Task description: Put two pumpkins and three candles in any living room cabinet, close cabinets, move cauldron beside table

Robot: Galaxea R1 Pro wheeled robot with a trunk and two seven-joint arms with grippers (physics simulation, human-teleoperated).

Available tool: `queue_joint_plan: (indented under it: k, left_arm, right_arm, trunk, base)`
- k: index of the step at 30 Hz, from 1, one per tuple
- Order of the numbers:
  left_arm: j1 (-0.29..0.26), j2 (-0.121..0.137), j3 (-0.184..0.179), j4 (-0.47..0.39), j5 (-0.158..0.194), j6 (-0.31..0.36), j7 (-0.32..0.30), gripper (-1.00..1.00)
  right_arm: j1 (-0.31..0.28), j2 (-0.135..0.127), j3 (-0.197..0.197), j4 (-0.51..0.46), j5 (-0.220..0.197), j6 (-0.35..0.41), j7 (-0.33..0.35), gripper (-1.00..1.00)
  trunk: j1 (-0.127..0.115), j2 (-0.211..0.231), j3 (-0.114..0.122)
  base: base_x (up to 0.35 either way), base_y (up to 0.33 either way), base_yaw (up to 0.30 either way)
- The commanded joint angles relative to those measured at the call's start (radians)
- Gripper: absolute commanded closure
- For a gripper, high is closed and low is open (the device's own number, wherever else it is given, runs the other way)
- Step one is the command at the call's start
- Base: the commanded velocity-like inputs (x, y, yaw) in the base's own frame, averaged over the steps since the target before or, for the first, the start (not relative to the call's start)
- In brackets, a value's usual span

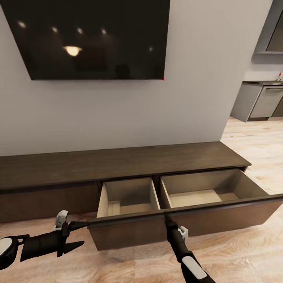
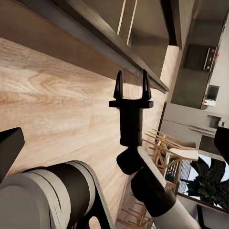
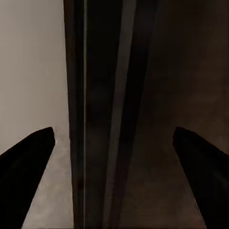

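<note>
Two compartments stand exposed in the pulled-out drawer of the cabinet, a long low dark-brown unit set against the white wall beneath a wall-mounted television. The left compartment is the narrower, the right compartment the wider; both are lined in light beige wood and a central partition divides them. As far as the head view reaches into them, their floors show only bare wood; the near strip behind the drawer front is hidden. The cabinet section further left is shut flush. The right gripper is at the top edge of the drawer front, near the partition; in the right wrist view its two dark fingers are spread wide, one to either side of the front panel's edge, and whether either touches the wood cannot be told. In the left wrist view the same gripper shows parted over that edge. The left gripper hangs low above the wooden floor, just beside the drawer's left corner, fingers parted and holding nothing. Grey kitchen units show at the far right.
</note>
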Motion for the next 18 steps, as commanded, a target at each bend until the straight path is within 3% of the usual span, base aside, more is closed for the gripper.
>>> queue_joint_plan:
  k: [1,18]
  left_arm:
    - [-0.001,0.001,-0.001,0.0,0.01,0.001,0.009,-1.0]
    - [-0.001,0.001,-0.001,0.001,0.01,0.001,0.009,-1.0]
  right_arm:
    - [-0.001,-0.001,0.007,0.001,-0.01,-0.002,0.003,-1.0]
    - [-0.001,-0.001,0.007,0.001,-0.011,0.013,-0.002,-1.0]
  trunk:
    - [0.0,0.0,-0.001]
    - [0.0,0.0,-0.001]
  base:
    - [-0.083,0.0,0.0]
    - [-0.13,0.0,0.0]
